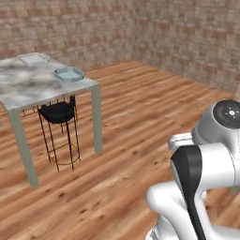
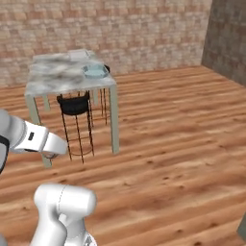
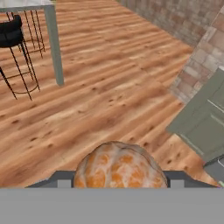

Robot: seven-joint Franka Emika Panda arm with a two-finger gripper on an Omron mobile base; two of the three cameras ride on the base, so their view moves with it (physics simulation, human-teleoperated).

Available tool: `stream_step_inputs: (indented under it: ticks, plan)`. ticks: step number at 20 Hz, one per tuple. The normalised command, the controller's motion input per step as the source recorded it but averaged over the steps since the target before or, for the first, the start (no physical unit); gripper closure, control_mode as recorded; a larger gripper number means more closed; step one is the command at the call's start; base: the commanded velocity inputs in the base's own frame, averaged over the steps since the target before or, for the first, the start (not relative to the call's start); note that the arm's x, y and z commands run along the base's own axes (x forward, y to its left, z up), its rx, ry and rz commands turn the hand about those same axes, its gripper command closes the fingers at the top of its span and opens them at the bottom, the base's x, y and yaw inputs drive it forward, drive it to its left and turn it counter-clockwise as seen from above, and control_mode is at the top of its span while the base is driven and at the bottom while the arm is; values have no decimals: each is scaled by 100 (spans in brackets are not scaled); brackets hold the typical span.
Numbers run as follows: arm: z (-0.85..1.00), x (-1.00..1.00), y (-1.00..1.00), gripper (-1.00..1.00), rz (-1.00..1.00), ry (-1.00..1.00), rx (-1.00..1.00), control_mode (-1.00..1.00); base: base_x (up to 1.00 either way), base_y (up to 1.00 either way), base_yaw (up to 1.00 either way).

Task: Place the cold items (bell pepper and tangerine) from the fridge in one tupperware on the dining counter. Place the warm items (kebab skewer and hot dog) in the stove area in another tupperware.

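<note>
The tangerine [image 3: 119,165] sat right at the end effector [image 3: 119,178], low in the hand view, between the two fingers [image 3: 175,177] and above the wood floor [image 3: 109,87]. It was round, orange, with pale segment lines over a peeled-looking skin. The end effector was clamped on the tangerine, jaws held wide by the fruit. Far off, two tupperwares, one blue [image 1: 69,73] and one clear [image 1: 33,58], lay on the desk [image 1: 28,86].
</note>
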Motion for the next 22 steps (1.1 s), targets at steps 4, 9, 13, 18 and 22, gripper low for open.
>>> stream_step_inputs:
  ticks: [4,9,13,18,22]
  plan:
    - [0,0,0,100,0,0,0,100,100,-55,27]
    - [0,0,0,100,0,0,0,100,100,-59,28]
    - [0,0,0,100,0,0,0,100,100,-55,28]
    - [0,0,0,100,0,0,0,100,100,-55,29]
    - [0,0,0,100,0,0,0,100,100,-54,28]
